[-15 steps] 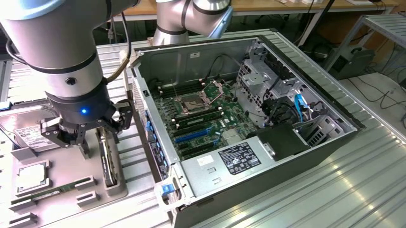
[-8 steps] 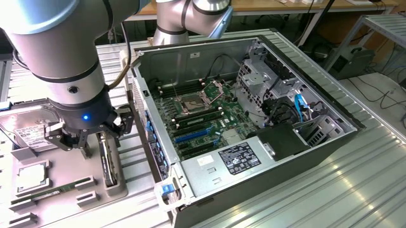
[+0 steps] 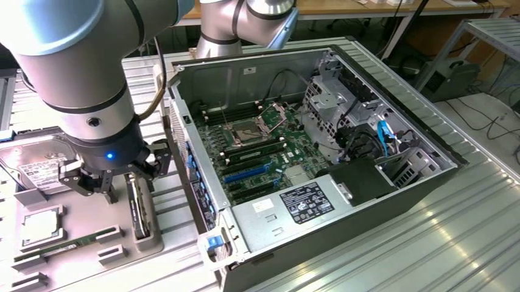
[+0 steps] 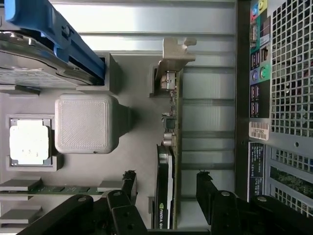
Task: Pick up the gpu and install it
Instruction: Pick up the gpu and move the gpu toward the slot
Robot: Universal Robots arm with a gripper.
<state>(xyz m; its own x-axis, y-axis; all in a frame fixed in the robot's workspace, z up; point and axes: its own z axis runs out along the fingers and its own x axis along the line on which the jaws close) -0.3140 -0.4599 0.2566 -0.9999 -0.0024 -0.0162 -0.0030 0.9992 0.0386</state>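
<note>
Grey tray (image 3: 85, 222) beside the computer case (image 3: 235, 76) holds the gpu (image 4: 166, 161), standing on its edge, not lifted yet. Your gripper (image 4: 166, 180) hangs low over it, fingers wide, one each side, apparently not touching. Gripping, lifting and installing are all left to do.

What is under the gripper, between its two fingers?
The gpu stands on edge in a grey holder, between the open fingers. Its lower edge, down in the slot, is covered.

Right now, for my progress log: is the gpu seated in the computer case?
No, the gpu stands on edge in the grey tray outside the case.
</note>
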